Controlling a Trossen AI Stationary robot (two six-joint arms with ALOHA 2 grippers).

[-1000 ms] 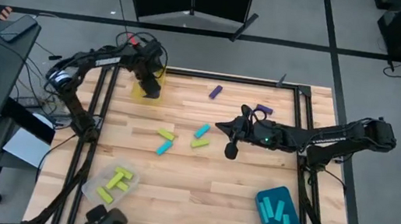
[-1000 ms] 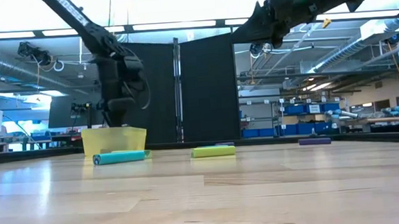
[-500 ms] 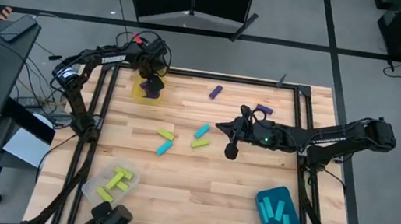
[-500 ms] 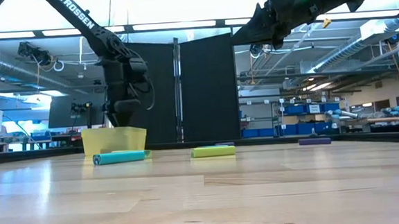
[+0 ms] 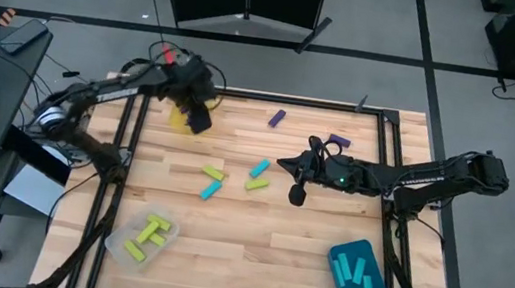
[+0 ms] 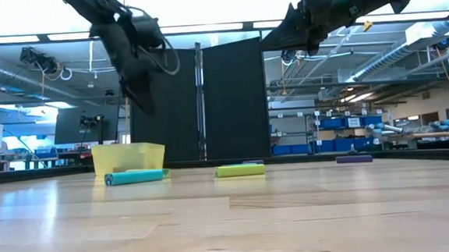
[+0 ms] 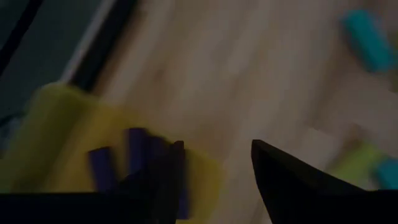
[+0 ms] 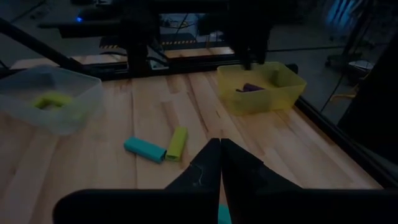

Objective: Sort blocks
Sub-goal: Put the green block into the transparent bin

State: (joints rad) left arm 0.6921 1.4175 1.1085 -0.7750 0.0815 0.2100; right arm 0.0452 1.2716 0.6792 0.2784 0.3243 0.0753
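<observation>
Loose blocks lie flat mid-table: two yellow-green [image 5: 213,172] [image 5: 255,184], two cyan [image 5: 260,169] [image 5: 212,190], and two purple [image 5: 276,118] [image 5: 339,140] nearer the far edge. My left gripper [image 5: 198,121] [image 7: 214,163] is open and empty. It hangs tilted above the yellow bin [image 5: 179,113] [image 6: 129,158], where purple blocks [image 7: 137,155] lie. My right gripper [image 5: 298,177] [image 8: 221,152] is shut and empty, raised over the table's middle, right of the loose blocks.
A clear bin [image 5: 143,237] with yellow-green blocks sits at the near left corner. A teal bin [image 5: 357,276] with cyan blocks sits at the near right corner. Bare wood lies between them. A black frame edges the table.
My left gripper has risen out of the yellow bin, tipped to a slant and drifted a little toward the table's middle. The right arm has kept still.
</observation>
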